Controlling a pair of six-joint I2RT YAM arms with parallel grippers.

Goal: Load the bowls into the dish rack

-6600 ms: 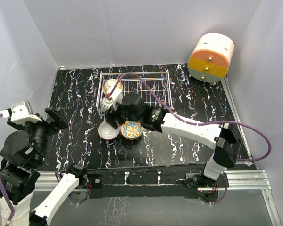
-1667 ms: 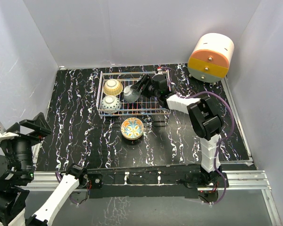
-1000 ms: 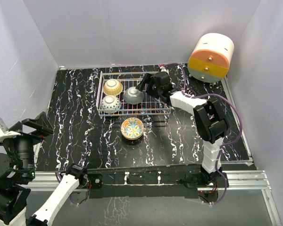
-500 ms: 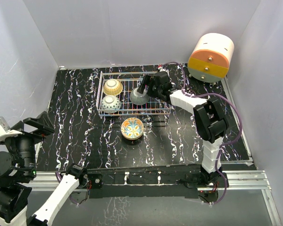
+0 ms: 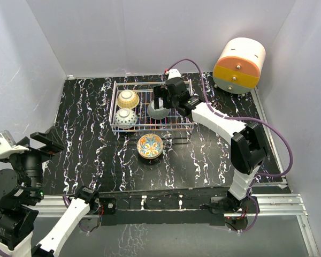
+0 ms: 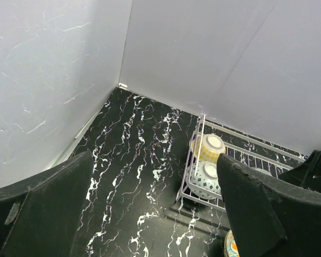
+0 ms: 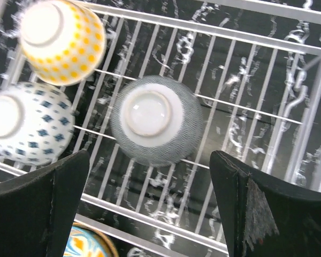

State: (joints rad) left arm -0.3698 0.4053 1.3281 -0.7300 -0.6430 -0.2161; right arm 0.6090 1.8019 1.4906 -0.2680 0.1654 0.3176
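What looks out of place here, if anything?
Only the orange-and-blue bowl: it sits upright outside the rack, just in front; the yellow bowl, grey bowl and blue-dotted bowl lie upside down inside. Nothing spilled or broken.

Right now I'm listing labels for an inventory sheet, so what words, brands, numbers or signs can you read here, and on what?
No readable text in any view.
The yellow bowl, blue-dotted bowl, grey bowl and floral bowl carry only painted patterns.
The dish rack and the drum cabinet show no label or marking.
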